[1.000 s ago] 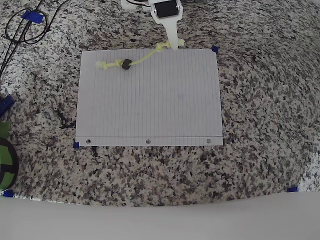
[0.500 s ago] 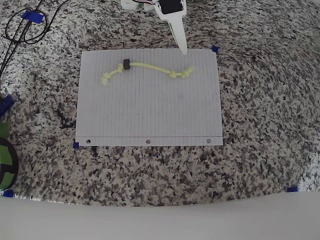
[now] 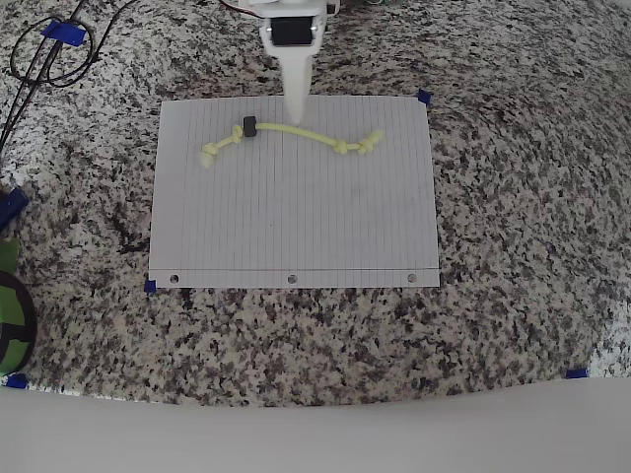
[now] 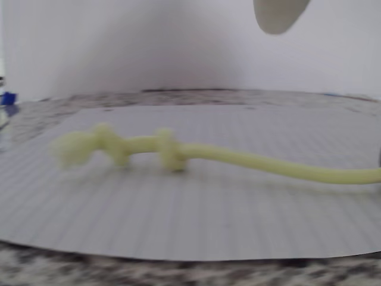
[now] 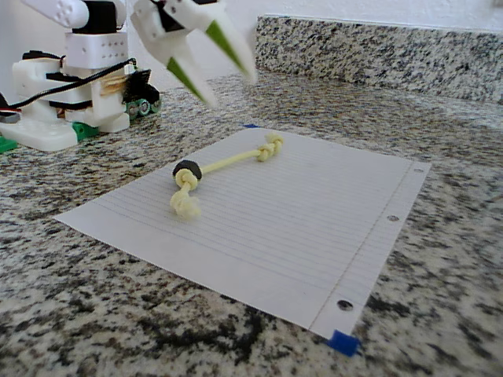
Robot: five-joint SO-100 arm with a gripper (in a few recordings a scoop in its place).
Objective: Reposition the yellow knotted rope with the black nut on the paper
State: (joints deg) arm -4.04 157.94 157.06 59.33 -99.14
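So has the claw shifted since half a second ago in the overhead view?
Yes. The claw has swung left along the paper's top edge, from near the right corner toward the black nut.

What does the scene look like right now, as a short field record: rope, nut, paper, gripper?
rope: thin pale yellow knotted rope lying free across the upper part of the paper in the overhead view
nut: small black nut threaded near the rope's left knot
paper: white lined loose-leaf paper flat on the speckled granite counter
gripper: white gripper raised above the rope, fingers spread, holding nothing
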